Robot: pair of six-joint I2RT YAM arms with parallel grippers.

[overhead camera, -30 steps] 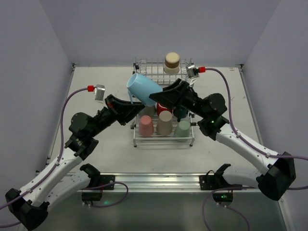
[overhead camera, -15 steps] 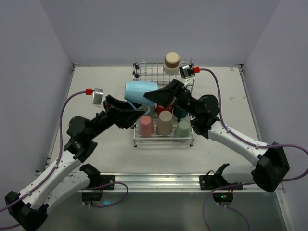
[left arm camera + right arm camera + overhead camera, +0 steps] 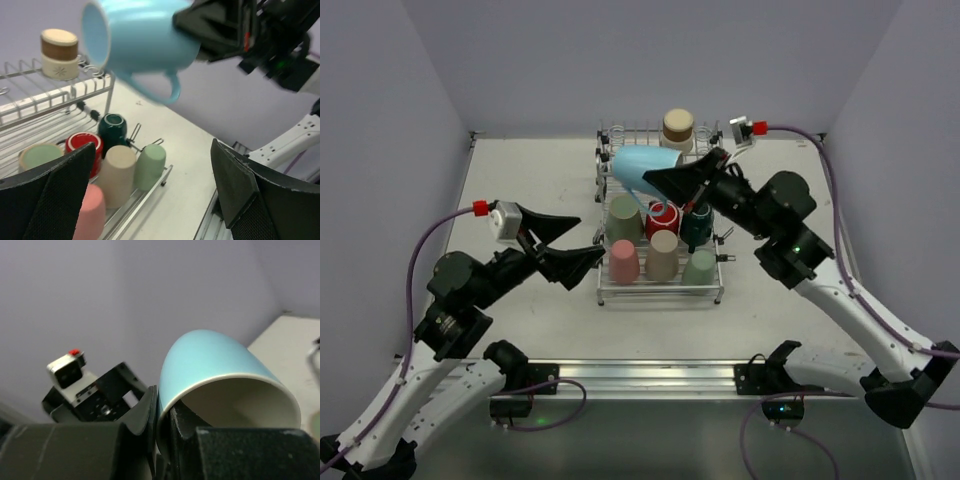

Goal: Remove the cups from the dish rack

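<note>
My right gripper (image 3: 658, 181) is shut on the rim of the light blue mug (image 3: 640, 166), which hangs on its side in the air over the dish rack (image 3: 606, 288). One finger sits inside the rim (image 3: 186, 426) and one outside. The left gripper (image 3: 582, 240) stands wide open and empty, just left of the rack. On the lower tray stand sage green (image 3: 623, 222), red (image 3: 663, 215), dark teal (image 3: 697, 228), pink (image 3: 624, 261), beige (image 3: 663, 256) and mint green (image 3: 700, 268) cups. A tan-brown cup (image 3: 678, 128) sits on the upper shelf.
The rack stands mid-table, towards the back wall. Bare tabletop (image 3: 520, 180) lies to its left and to its right (image 3: 790, 300). Grey walls close in the back and both sides. A metal rail (image 3: 640, 375) runs along the near edge.
The left gripper opened, let go of the light blue mug and pulled back to the left. The right gripper shut on the mug's rim and carried it up and toward the back.
</note>
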